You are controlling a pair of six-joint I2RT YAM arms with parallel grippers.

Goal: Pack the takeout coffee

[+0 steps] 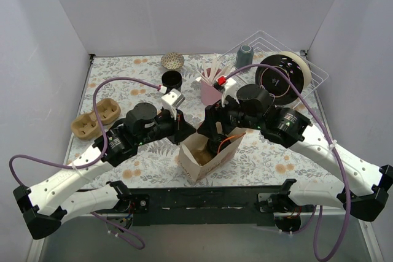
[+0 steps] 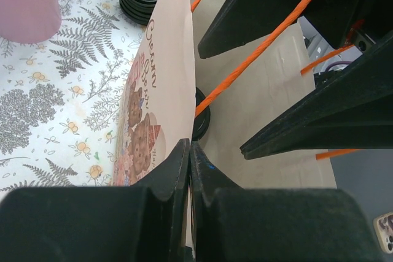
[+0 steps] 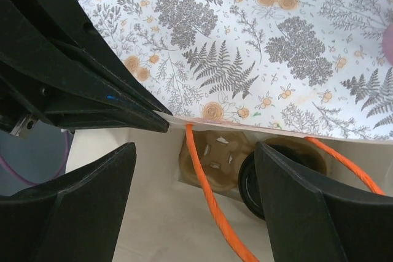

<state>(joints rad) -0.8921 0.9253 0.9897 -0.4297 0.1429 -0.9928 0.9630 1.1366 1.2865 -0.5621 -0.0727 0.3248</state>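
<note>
The takeout coffee, showing its glossy black lid point(image 3: 249, 182), sits low inside the paper bag point(image 1: 206, 151) in a brown pulp carrier point(image 3: 215, 157). Part of it is hidden behind one right finger. My right gripper point(image 3: 195, 151) is open inside the bag's mouth, with the carrier's empty well and an orange handle point(image 3: 209, 200) showing between its fingers. My left gripper point(image 2: 189, 148) is shut on the top edge of the bag's printed wall point(image 2: 166, 78). In the left wrist view the lid point(image 2: 201, 115) peeks out beyond that wall.
On the floral table stand a second pulp carrier point(image 1: 95, 118) at the left, a lidless black cup point(image 1: 172, 80), a woven ball point(image 1: 172, 61), a pink holder point(image 1: 210, 90), and a wire rack point(image 1: 310, 69) holding a grey-blue tumbler point(image 1: 244, 56).
</note>
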